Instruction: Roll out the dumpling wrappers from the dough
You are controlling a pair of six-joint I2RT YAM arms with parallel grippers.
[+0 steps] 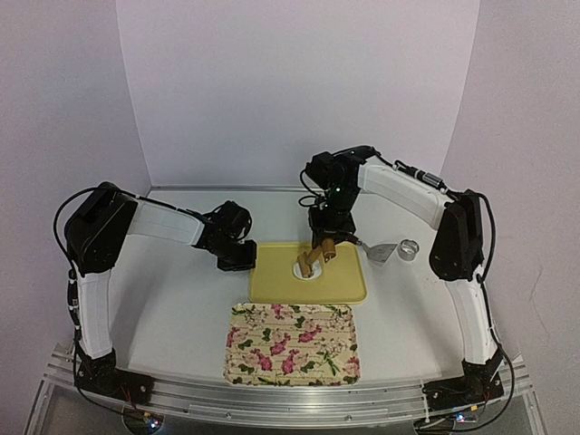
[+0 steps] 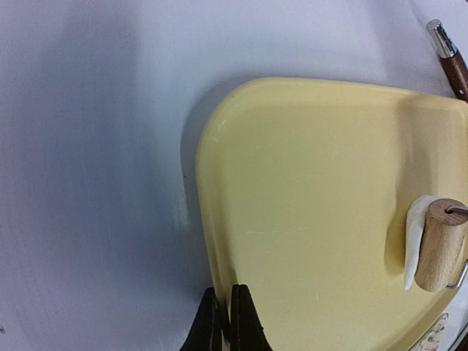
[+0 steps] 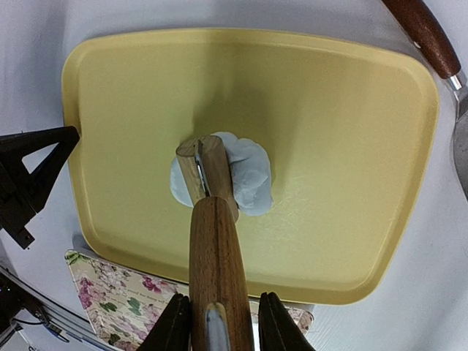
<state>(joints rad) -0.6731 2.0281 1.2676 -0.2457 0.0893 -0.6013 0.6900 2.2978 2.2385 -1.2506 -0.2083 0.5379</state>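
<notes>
Flowered rectangular tray [image 1: 290, 343] lies nearest, just beside the pale yellow plastic tray [image 1: 343, 286]. Right gripper [image 3: 223, 325] clamps a brown wooden roller [image 3: 212, 248], its head resting on the flattened white dough wrapper [image 3: 250, 175] mid-tray. Left gripper [image 2: 228, 325] sits closed at the yellow rim.

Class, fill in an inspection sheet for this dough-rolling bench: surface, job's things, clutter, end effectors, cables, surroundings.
Surface: white table carrying a yellow tray and, nearer the arm bases, a floral tray.
Job's things: white dough in the middle of the yellow tray, partly flattened; wooden roller resting on it.
Clutter: metal ring and brown-handled spatula on the table, right of the yellow tray.
End effectors: right end effector closed on the roller's handle; left end effector closed at the yellow tray's left rim, apparently pinching it.
Cables: black cables looped beside both arms.
Surroundings: plain pale backdrop; nothing else seen.
</notes>
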